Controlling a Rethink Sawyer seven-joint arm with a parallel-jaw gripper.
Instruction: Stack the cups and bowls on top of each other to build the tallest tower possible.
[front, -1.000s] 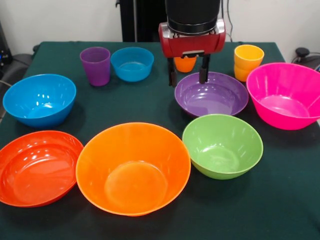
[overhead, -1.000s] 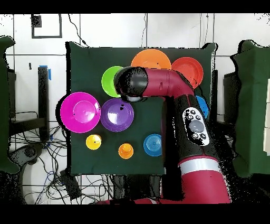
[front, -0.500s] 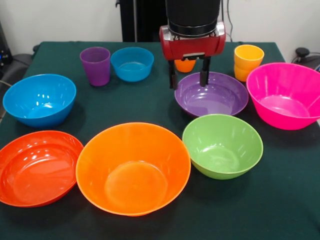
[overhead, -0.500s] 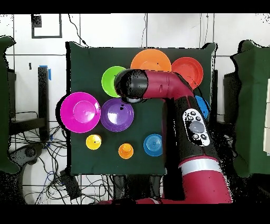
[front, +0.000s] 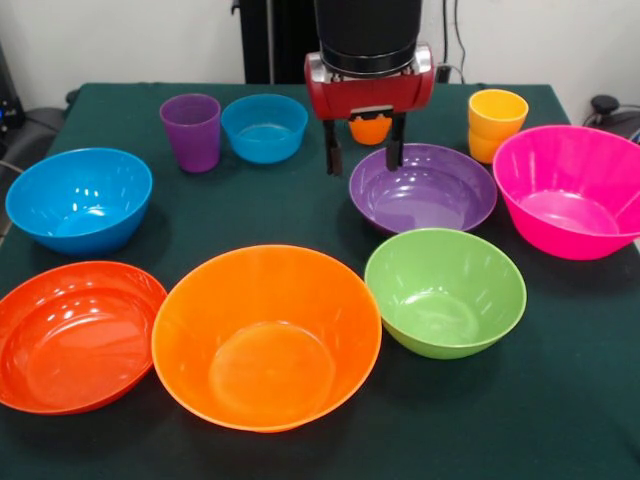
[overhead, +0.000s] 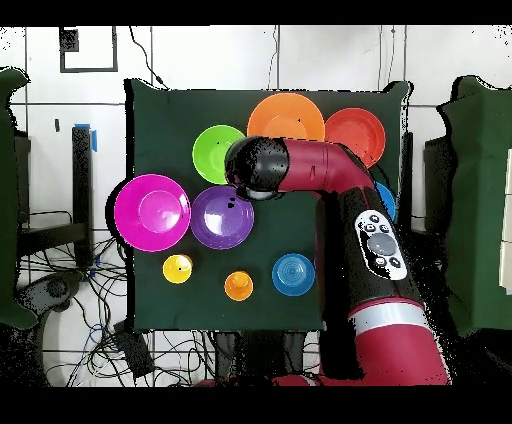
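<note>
Nothing is stacked yet; every piece is sitting on its own on the green table (front: 560, 420), so no tower is showing. Going by size: the big orange bowl (front: 266, 335) is sitting at the front, with the large pink bowl (front: 572, 190) off at the right edge, the shallow red-orange bowl (front: 72, 333) at the front left and the blue bowl (front: 79, 198) behind it. The green bowl (front: 445, 291) is sitting just in front of the purple bowl (front: 423, 187). At the back are the small blue bowl (front: 264, 127), the purple cup (front: 191, 131), the yellow cup (front: 495, 124) and the orange cup (front: 370, 127), half hidden behind the arm.

The gripper (front: 364, 157) is hanging with its fingers spread apart and holding nothing, straddling the purple bowl's left rim. It looks to be lining up a first pick; next it would need to drop and close on a rim.
</note>
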